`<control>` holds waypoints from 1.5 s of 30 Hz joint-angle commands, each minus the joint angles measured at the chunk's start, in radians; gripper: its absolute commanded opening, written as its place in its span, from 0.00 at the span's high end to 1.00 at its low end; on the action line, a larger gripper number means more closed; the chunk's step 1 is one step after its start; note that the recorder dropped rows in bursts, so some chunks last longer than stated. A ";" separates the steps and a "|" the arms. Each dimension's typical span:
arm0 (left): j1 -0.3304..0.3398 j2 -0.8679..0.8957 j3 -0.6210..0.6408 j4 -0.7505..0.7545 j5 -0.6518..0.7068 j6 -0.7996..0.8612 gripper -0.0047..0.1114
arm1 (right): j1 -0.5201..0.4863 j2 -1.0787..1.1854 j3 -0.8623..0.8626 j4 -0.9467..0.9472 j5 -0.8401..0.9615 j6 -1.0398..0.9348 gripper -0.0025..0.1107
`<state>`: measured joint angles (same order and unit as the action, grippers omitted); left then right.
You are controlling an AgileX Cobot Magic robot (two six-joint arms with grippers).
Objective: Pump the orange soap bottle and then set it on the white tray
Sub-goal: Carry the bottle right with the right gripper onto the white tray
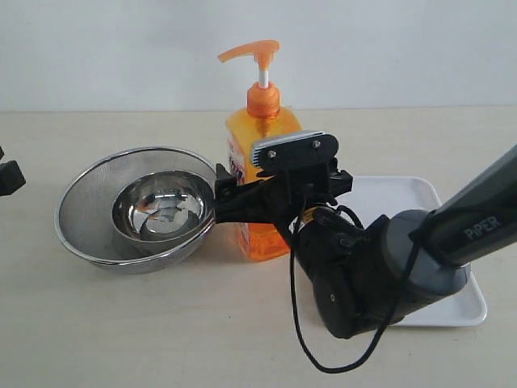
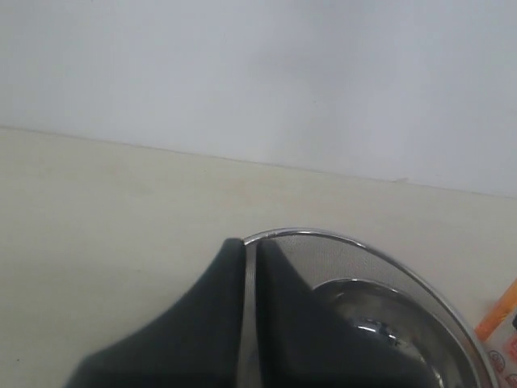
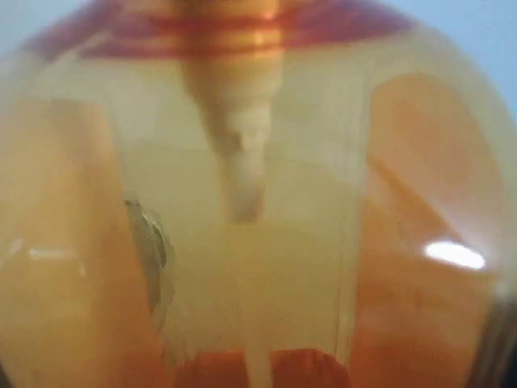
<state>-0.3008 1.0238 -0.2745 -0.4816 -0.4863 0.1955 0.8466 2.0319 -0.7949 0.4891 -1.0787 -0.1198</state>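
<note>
The orange soap bottle (image 1: 260, 133) stands upright at the table's middle, its pump head raised and its spout pointing left. The bottle's base is on the table just left of the white tray (image 1: 420, 202). My right gripper (image 1: 279, 187) reaches in from the right at mid-body height. Its jaws stand open, one finger on each side of the bottle, and the right finger (image 1: 342, 181) is clear of the bottle's wall. The bottle (image 3: 258, 226) fills the right wrist view. My left gripper (image 2: 249, 246) is shut and empty at the far left (image 1: 8, 176).
A metal mesh strainer (image 1: 81, 202) with a steel bowl (image 1: 161, 210) inside sits just left of the bottle, its rim close to my right gripper's left finger. The strainer's rim (image 2: 339, 237) also shows in the left wrist view. A black cable (image 1: 295, 315) loops below the right wrist.
</note>
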 commanded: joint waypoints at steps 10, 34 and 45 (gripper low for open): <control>0.000 -0.008 0.007 0.009 0.015 0.005 0.92 | 0.000 0.013 -0.024 -0.001 -0.013 0.007 0.95; 0.000 -0.008 0.043 0.003 -0.036 0.005 0.92 | 0.000 -0.496 0.122 0.223 -0.041 -0.445 0.98; 0.000 -0.008 0.042 0.001 -0.039 0.003 0.92 | -0.130 -0.484 0.343 0.191 -0.142 -0.191 0.98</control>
<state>-0.3008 1.0182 -0.2374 -0.4743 -0.5081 0.1990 0.7535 1.5509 -0.4749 0.7422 -1.1156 -0.3683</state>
